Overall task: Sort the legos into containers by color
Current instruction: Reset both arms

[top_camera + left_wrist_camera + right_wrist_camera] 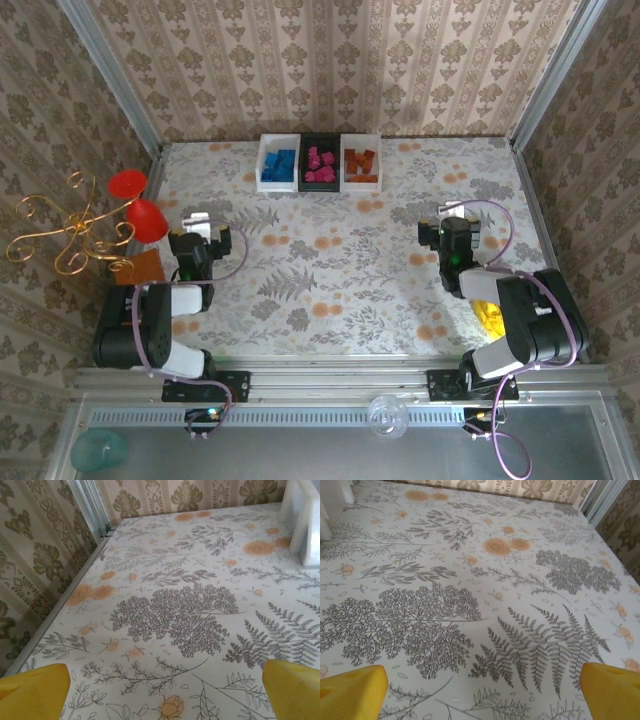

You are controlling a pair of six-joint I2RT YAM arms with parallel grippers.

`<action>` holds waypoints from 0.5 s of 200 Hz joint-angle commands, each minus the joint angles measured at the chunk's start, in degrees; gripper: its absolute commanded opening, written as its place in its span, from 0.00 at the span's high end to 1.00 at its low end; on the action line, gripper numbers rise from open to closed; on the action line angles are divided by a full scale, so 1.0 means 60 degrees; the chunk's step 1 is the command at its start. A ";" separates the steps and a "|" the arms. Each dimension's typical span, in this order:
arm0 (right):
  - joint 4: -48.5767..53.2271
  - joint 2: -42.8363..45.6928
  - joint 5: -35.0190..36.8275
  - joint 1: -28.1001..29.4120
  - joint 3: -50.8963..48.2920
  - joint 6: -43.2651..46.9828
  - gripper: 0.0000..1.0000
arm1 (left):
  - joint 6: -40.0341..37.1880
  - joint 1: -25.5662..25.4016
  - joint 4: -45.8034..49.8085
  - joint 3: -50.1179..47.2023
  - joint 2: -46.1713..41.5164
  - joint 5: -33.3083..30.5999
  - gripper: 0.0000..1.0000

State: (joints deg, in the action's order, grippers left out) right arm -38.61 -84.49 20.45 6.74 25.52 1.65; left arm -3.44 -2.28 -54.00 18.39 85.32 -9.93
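Observation:
Three containers stand in a row at the back of the table: a white bin (263,160), a black bin (304,150) and another white bin (377,160). Blue legos (279,168) lie in the left bin, magenta legos (320,165) in the black one and orange-brown legos (361,165) in the right one. My left gripper (197,222) (165,695) hangs open over bare cloth at the near left, its yellow fingertips (35,692) wide apart. Over the near right, my right gripper (452,215) (482,692) is open too, with nothing between its fingertips (612,690). A white bin wall (305,520) edges the left wrist view.
Red objects (140,205), a gold wire ornament (70,235) and an orange block (145,267) sit by the left arm. A yellow object (490,315) lies beside the right arm. Wallpapered walls with metal posts close the table on three sides.

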 commanded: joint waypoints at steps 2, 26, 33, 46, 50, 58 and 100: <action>-0.1270 0.0298 -0.0610 -0.0261 -0.0461 -0.0524 0.00 | -0.0178 0.0128 -0.1214 -0.0024 0.0690 0.1563 0.00; -0.2748 -0.0542 -0.0779 -0.0457 -0.0827 -0.0704 0.00 | -0.0296 0.0159 0.0041 0.0562 0.0625 0.1924 0.00; -0.2808 -0.0733 -0.0599 -0.0465 -0.0717 -0.0730 0.00 | -0.0156 0.0175 0.0326 0.0680 0.0601 0.1736 0.00; -0.1977 -0.0477 -0.0833 -0.0614 -0.0529 -0.0926 0.00 | -0.0023 0.0247 0.0286 0.0686 0.0635 0.1514 0.00; -0.2236 -0.0558 -0.0833 -0.0625 -0.0580 -0.0896 0.00 | -0.0010 0.0247 0.0288 0.0677 0.0626 0.1502 0.00; -0.2127 -0.0530 -0.0819 -0.0626 -0.0567 -0.0914 0.00 | -0.0070 0.0234 0.0115 0.0656 0.0668 0.1465 0.00; -0.2040 -0.0507 -0.0826 -0.0626 -0.0533 -0.0916 0.00 | -0.0067 0.0234 0.0174 0.0655 0.0658 0.1487 0.00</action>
State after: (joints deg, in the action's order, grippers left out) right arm -49.12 -87.50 16.16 3.20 21.50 -2.83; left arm -3.70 -1.34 -52.95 21.58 89.30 -2.02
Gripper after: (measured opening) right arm 0.999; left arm 0.999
